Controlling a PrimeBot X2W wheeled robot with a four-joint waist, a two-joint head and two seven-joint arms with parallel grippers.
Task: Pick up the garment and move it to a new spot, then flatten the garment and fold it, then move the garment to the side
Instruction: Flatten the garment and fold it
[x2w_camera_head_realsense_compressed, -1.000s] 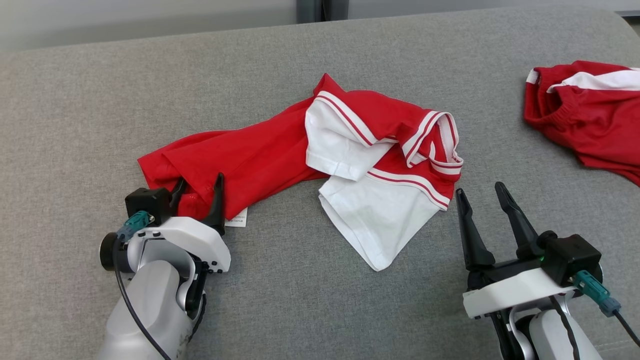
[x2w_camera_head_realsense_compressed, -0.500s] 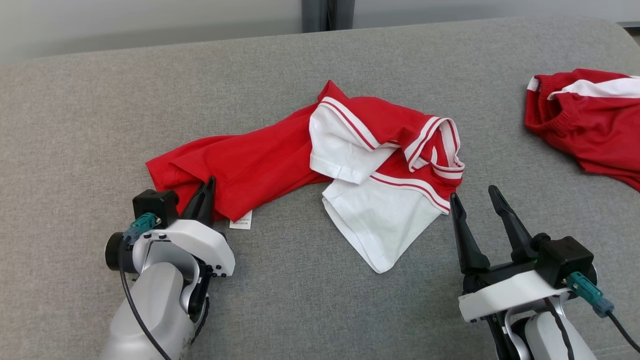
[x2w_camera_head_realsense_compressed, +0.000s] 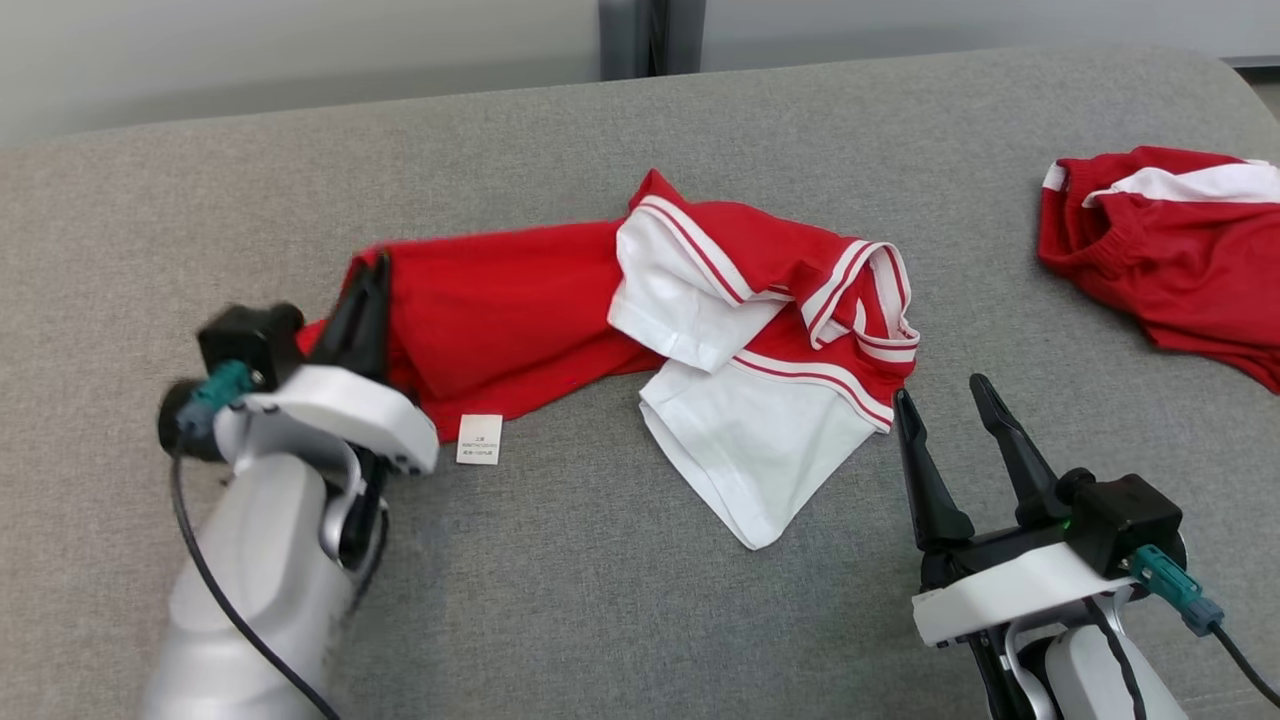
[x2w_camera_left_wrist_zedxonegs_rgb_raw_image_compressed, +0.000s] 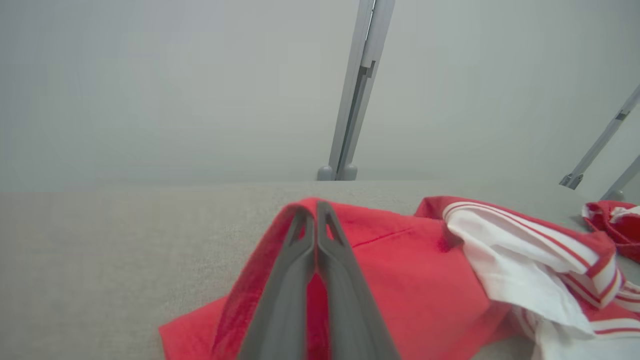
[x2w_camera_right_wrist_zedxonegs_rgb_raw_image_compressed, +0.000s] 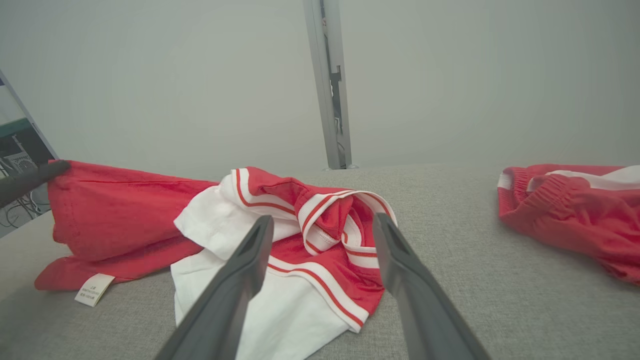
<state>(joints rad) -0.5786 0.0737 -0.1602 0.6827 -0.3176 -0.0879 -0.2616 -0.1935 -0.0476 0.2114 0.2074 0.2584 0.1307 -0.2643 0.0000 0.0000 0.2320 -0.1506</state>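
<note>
1. Grey woven upholstery covers the broad padded surface (x2w_camera_head_realsense_compressed: 640, 620) on which everything lies. Its weave looks likely to drag on cloth pulled flat across it.
2. The shirt (x2w_camera_head_realsense_compressed: 520, 300), red with white panels and striped trim, lies crumpled across the middle of that surface, with its red end raised at the robot's left. It looks light, soft and limp. It should sag from any 1 hold, so 2 holds on hems or corners would spread it better than a pinch mid-panel.
3. A second garment (x2w_camera_head_realsense_compressed: 1160, 250), also red and white, lies bunched at the far right, well apart from the shirt.
4. The left claw (x2w_camera_head_realsense_compressed: 372, 272) is clamped on the shirt's red edge, its fingers pressed together with cloth between them, and holds that edge off the surface.
5. The right claw (x2w_camera_head_realsense_compressed: 940, 390) stands open and holds nothing. Its tips are just beside the shirt's striped white corner, which looks a sensible second hold.
6. A small white label (x2w_camera_head_realsense_compressed: 479, 439) hangs from the red hem near the left claw and rests on the grey upholstery.
</note>
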